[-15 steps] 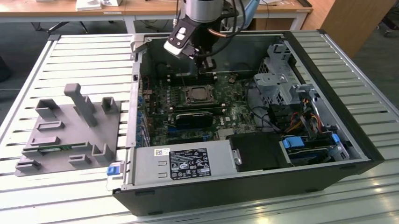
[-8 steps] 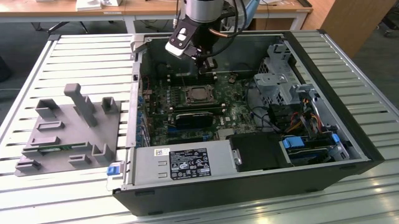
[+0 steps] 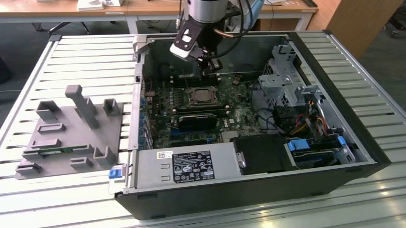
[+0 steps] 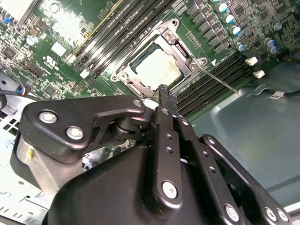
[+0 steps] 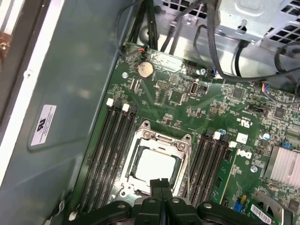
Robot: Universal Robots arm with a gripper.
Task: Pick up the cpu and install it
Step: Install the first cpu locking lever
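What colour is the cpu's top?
Silvery grey, the cpu sits in its socket; clearest in the first wrist view.

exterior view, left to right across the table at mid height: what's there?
Grey fixture tray → computer case's left wall → cpu in its motherboard socket → metal drive cage → case's right wall. The gripper hangs above the cpu.

Silvery-grey cpu (image 5: 154,165) on green motherboard (image 5: 187,101)

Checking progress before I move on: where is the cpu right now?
The cpu sits in the motherboard socket's metal frame between the memory slot banks, in both wrist views, with the shut gripper just above its edge.
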